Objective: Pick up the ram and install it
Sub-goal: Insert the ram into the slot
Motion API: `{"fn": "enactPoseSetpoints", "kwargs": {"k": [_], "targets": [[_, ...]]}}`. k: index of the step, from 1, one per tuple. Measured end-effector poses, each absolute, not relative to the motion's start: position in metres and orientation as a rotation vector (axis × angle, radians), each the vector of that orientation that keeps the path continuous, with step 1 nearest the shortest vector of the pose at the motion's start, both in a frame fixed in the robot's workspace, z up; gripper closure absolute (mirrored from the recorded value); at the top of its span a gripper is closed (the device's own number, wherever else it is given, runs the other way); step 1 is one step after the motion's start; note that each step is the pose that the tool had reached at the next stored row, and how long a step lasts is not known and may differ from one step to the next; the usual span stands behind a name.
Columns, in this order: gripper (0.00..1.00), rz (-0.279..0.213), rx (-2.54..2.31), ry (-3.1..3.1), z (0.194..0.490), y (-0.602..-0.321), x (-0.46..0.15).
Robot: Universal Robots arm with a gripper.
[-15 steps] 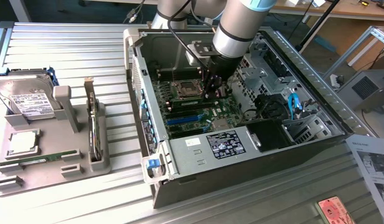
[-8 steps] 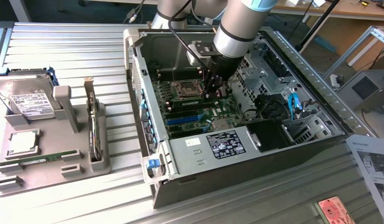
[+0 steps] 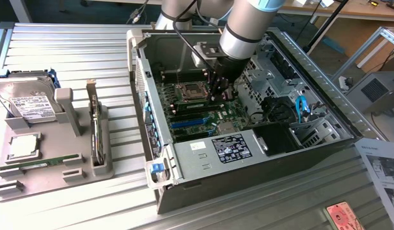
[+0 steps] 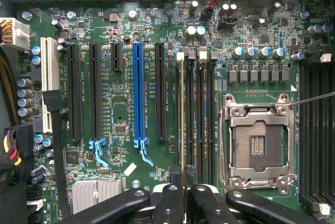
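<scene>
Now, your arm (image 3: 245, 28) reaches down into the open computer case (image 3: 203, 158), over the motherboard (image 4: 125, 145). The gripper (image 4: 183, 195) has its jaws pinched together on the ram (image 4: 181, 114), which stands on edge along the memory slot (image 4: 181, 77) nearest the long black card slots (image 4: 160, 93). Pick-up looks done. Whether the stick is pressed fully home, you cannot tell.

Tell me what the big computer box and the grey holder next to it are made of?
The computer case looks like bare sheet metal: silvery grey, with thin folded edges, punched holes and a dull shine. The holder looks like matte grey plastic: blocky and chunky, with no shine. Neither is certain from looks alone.
</scene>
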State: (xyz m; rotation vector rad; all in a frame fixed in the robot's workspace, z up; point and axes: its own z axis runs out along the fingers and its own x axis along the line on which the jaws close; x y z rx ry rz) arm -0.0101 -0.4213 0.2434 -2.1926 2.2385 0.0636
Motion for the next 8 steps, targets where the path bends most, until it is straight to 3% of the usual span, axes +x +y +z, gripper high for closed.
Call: {"fn": "enactPoseSetpoints", "kwargs": {"k": [8], "targets": [[0.88, 0.074, -2.197, 2.243, 0.2433, -0.4213, -0.0082]]}}
